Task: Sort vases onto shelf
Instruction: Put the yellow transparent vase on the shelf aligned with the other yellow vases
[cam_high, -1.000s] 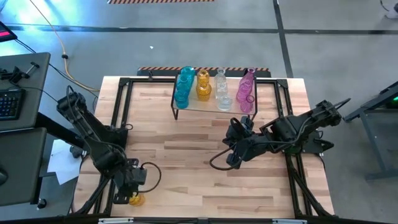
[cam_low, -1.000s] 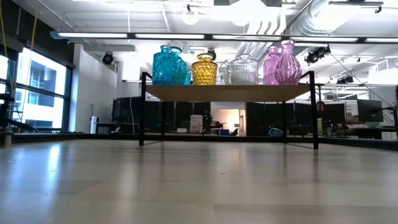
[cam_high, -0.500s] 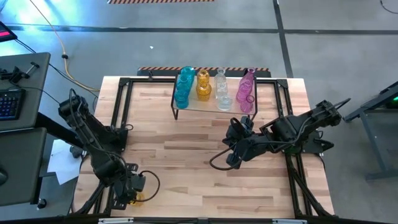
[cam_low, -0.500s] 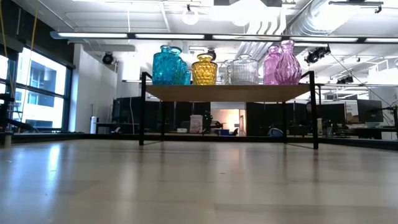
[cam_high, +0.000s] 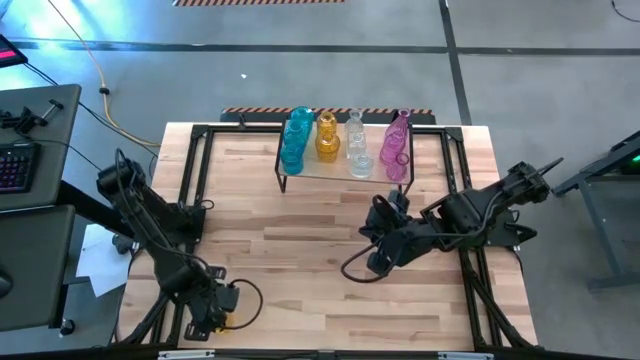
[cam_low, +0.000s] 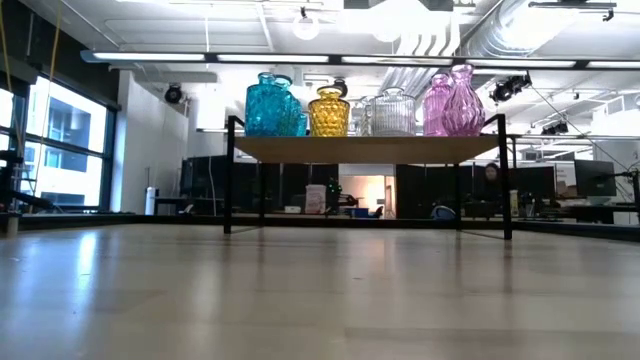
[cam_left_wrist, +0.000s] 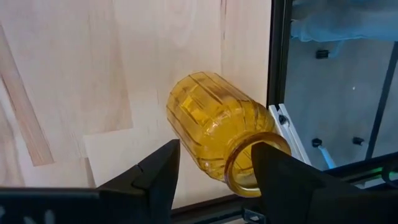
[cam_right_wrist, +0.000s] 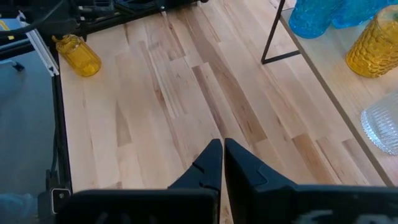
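Observation:
A yellow-amber vase (cam_left_wrist: 214, 127) lies on its side at the table's near left corner, its mouth toward the edge rail. My left gripper (cam_left_wrist: 214, 169) hangs open over it, one finger on either side of its neck end, and hides most of it in the high view (cam_high: 215, 318). My right gripper (cam_high: 375, 262) is shut with nothing in it, above the table's middle right. The shelf (cam_low: 365, 148) stands at the far middle. On it are teal (cam_high: 296, 138), amber (cam_high: 327, 138), clear (cam_high: 356, 145) and pink (cam_high: 396, 148) vases.
A black frame rail (cam_left_wrist: 278, 62) runs along the table's edge right beside the lying vase. Bare wood (cam_high: 290, 250) stretches between the shelf and the near edge. A desk with a keyboard (cam_high: 15, 165) stands off the table's left side.
My left gripper has gone toward the table's near edge and down over the lying yellow vase, which it now mostly covers in the high view. It stays open. The vase has not moved.

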